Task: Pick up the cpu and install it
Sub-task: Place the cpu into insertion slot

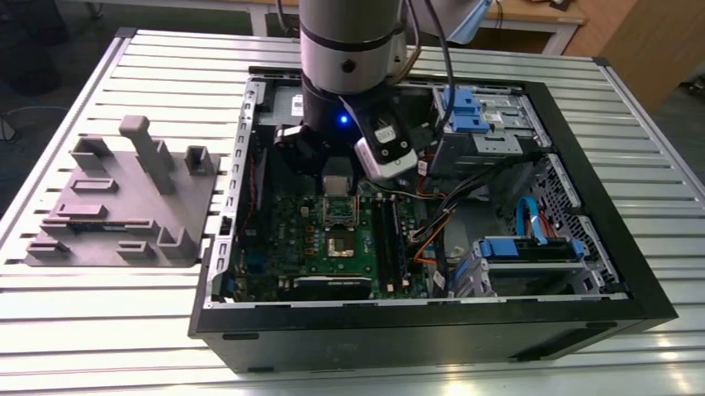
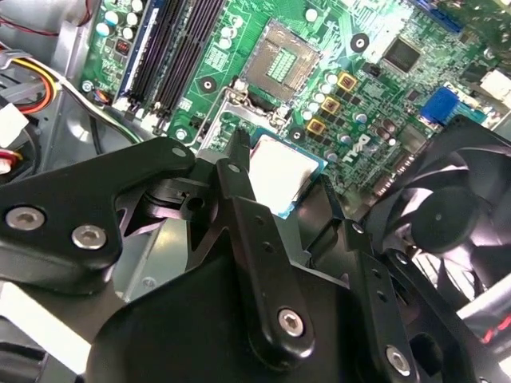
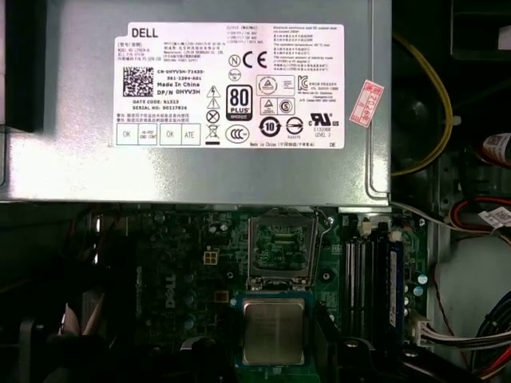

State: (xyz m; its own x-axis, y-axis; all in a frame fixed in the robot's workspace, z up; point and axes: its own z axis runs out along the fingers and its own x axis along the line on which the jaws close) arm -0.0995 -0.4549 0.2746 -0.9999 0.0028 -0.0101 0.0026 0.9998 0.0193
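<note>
The cpu (image 2: 281, 169) is a small square chip with a silver-grey top and a pale teal edge. It sits between the two black fingers of my gripper (image 2: 282, 163), which is shut on it. In the first wrist view the cpu (image 3: 273, 331) hangs just short of the open socket (image 3: 279, 243) on the green motherboard (image 3: 184, 271). In the exterior view my gripper (image 1: 336, 181) reaches down into the open computer case (image 1: 595, 206), above the socket (image 1: 339, 210).
A grey plastic fixture block (image 1: 121, 202) lies on the slatted table at the exterior view's left. Inside the case are the silver power supply (image 3: 200, 96), memory slots (image 2: 172, 48), a black fan (image 2: 455, 215), blue drive brackets (image 1: 474, 111) and loose cables (image 1: 430, 231).
</note>
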